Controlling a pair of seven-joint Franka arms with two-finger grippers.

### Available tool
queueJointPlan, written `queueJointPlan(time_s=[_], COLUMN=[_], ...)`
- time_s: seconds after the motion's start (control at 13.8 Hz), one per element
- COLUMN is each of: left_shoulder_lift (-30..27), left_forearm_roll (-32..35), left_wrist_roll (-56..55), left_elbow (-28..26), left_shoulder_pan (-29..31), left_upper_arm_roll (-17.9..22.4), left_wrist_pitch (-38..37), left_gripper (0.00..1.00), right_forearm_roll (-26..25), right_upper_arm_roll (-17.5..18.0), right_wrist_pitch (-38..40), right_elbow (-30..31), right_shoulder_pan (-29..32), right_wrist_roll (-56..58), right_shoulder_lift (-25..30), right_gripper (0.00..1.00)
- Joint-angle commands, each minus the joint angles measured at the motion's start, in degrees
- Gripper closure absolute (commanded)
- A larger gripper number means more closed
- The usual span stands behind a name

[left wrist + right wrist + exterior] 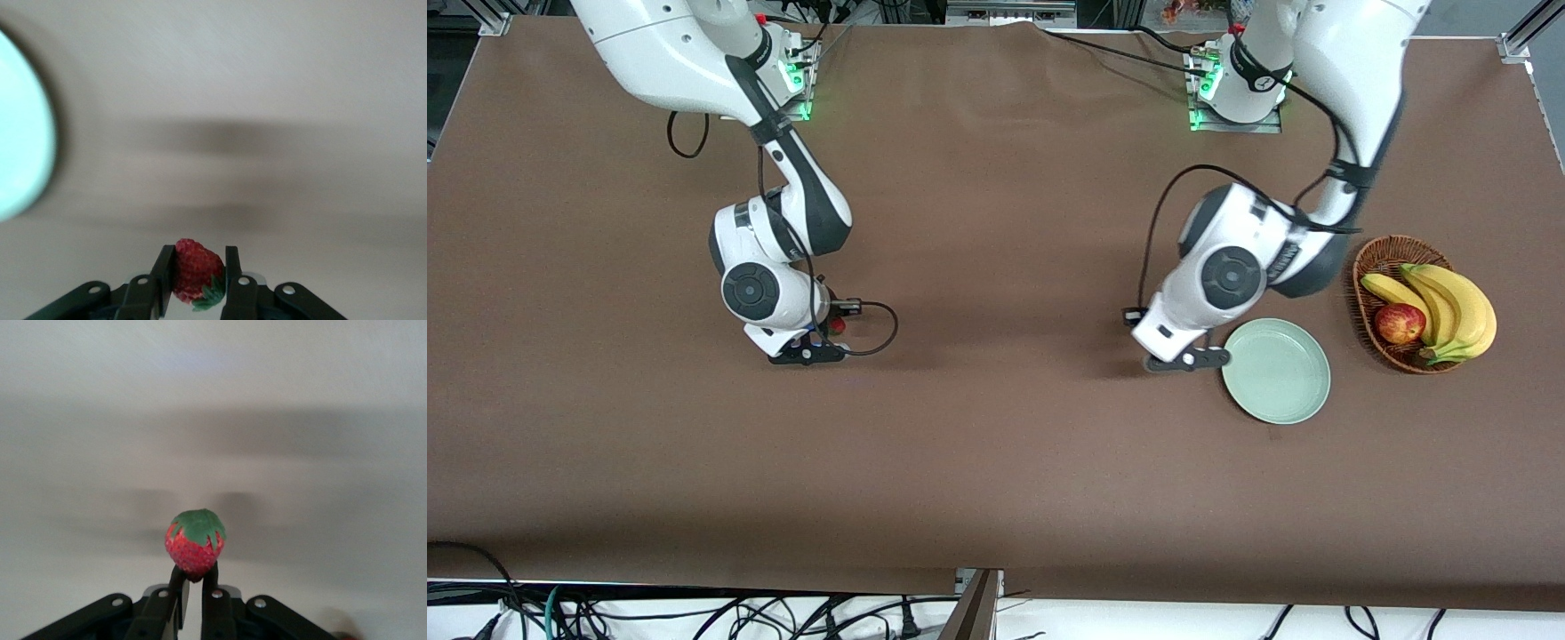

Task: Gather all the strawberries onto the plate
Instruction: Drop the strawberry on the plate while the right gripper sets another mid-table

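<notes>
Right gripper (pixel 193 583) clamped on small red strawberry with green leafy top (pixel 195 552) over brown table cloth (pixel 996 444); left gripper (pixel 197 273) clamped on second red strawberry (pixel 193 270) beside round pale mint-green plate (pixel 1276 371), near wicker basket (pixel 1383 258); no writing legible.

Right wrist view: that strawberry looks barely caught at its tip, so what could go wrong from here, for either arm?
1. The right pincer pinches only the lower tip of its strawberry; it may slip out during the carry to the plate.
2. The left pincer holds its strawberry tilted between the fingers, beside the plate; it could roll off the raised rim when released.
</notes>
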State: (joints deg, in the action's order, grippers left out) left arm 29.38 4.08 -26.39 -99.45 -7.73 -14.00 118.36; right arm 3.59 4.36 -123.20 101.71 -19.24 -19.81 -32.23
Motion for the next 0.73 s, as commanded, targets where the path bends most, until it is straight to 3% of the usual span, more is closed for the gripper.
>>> queueJointPlan(time_s=[0.0, 0.29, 0.65], left_shoulder_lift=[0.7, 4.0, 10.2], left_forearm_roll=[4.1, 14.1, 15.5], left_wrist_roll=[9.7, 17.3, 27.8], left_elbow=[1.0, 3.7, 7.2], left_shoulder_pan=[4.8, 9.7, 15.1], left_upper_arm_roll=[-0.3, -0.3, -0.3], left_wrist_pitch=[-1.0, -0.2, 5.0], left_gripper=[0.83, 0.81, 0.81], right_forearm_roll=[0.8, 0.7, 0.7], right_upper_arm_roll=[1.6, 2.9, 2.9], right_wrist_pitch=[0.0, -4.4, -18.0], right_elbow=[-7.6, -18.3, -24.8], right_shoulder_pan=[-4.4, -12.0, -21.4], right_wrist_roll=[-10.8, -26.6, -39.6], right_shoulder_lift=[-3.3, -10.1, -17.2], right_gripper=[0.98, 0.99, 0.99])
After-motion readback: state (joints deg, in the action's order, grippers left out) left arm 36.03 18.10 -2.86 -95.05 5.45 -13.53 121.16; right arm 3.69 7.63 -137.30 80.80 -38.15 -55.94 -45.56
